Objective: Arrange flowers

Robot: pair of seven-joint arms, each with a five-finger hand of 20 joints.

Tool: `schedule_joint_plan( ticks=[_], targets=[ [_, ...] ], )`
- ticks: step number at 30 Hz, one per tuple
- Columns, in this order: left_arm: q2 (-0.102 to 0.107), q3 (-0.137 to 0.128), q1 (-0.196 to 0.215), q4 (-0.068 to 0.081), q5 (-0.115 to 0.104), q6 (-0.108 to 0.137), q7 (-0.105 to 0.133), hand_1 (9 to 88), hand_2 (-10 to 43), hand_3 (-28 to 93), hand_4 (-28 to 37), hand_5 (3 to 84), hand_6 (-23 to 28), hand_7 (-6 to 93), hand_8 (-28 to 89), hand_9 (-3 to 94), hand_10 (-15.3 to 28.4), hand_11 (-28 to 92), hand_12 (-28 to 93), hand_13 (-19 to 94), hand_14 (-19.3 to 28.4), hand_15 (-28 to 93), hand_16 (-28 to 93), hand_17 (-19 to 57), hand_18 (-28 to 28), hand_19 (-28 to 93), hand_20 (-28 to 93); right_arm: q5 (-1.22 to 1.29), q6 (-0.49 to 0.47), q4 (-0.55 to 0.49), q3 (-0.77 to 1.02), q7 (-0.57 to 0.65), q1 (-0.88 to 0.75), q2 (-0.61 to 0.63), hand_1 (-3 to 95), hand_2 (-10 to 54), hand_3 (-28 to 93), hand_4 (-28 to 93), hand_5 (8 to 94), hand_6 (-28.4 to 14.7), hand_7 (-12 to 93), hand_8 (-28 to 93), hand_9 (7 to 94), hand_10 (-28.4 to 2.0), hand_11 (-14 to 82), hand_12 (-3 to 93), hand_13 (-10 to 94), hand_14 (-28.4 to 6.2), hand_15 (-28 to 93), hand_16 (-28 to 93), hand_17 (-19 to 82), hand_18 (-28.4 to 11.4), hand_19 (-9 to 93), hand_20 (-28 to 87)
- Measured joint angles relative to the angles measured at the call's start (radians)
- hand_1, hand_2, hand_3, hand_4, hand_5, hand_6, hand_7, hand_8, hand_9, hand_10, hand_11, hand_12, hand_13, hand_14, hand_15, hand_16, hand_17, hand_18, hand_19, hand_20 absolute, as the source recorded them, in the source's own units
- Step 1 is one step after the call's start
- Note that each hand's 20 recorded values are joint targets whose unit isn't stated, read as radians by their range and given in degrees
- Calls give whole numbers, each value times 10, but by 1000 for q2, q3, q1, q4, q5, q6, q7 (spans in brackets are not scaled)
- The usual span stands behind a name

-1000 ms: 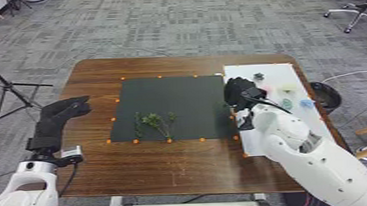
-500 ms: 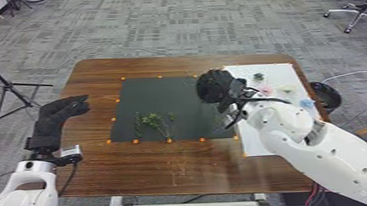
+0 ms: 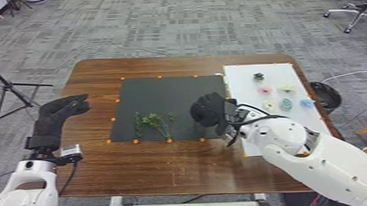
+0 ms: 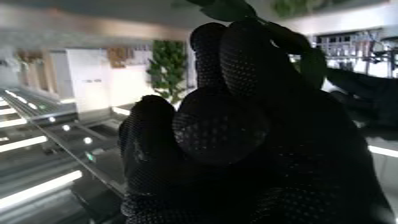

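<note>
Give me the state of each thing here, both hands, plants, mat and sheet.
Left hand: nearly closed, empty
Right hand: curled round a leafy sprig
Leafy sprig: held
Green stems: lying on the mat
Pastel blooms: lying apart
Dark mat: flat
White sheet: flat

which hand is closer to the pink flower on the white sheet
Right. The right hand is over the right part of the dark mat, left of the pink flower; the left hand is out beyond the mat's left side.
</note>
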Motion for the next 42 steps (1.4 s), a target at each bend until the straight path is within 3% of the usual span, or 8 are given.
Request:
schedule_joint_plan(
  ticks=[17, 25, 31, 42],
  targets=[
    [0, 4, -2, 1, 1, -5, -3, 320, -8, 656, -220, 540, 22, 160, -69, 527, 147, 261, 154, 432, 192, 338, 6, 96, 143, 178, 229, -9, -32, 57, 10, 7, -10, -34, 650, -95, 568, -106, 700, -16, 309, 149, 821, -90, 96, 453, 876, -17, 581, 378, 623, -96, 929, 512],
    [0, 4, -4, 2, 1, -8, -4, 321, -7, 654, -220, 539, 22, 160, -69, 527, 146, 261, 154, 431, 192, 338, 6, 95, 143, 178, 229, 8, -176, 4, 35, 35, -14, -33, 620, -95, 565, -104, 669, -15, 284, 158, 783, -89, 83, 441, 861, -23, 588, 372, 608, -103, 926, 514],
    [0, 4, -4, 2, 0, -7, -4, 321, -9, 656, -218, 539, 21, 160, -69, 527, 146, 261, 155, 431, 192, 339, 6, 94, 144, 178, 229, 15, -185, -11, 36, 46, -14, -31, 583, -95, 562, -95, 635, -14, 249, 155, 749, -96, 78, 427, 850, -25, 599, 363, 594, -112, 930, 518],
    [-1, 3, -4, 1, 1, -7, -3, 320, -10, 656, -219, 540, 22, 159, -69, 526, 146, 260, 154, 431, 192, 339, 6, 93, 144, 178, 228, 6, -264, -50, 99, 48, -25, -31, 464, -95, 670, -132, 600, -4, 231, 29, 664, -119, 193, 269, 827, -31, 609, 354, 567, -123, 930, 511]
  ],
)
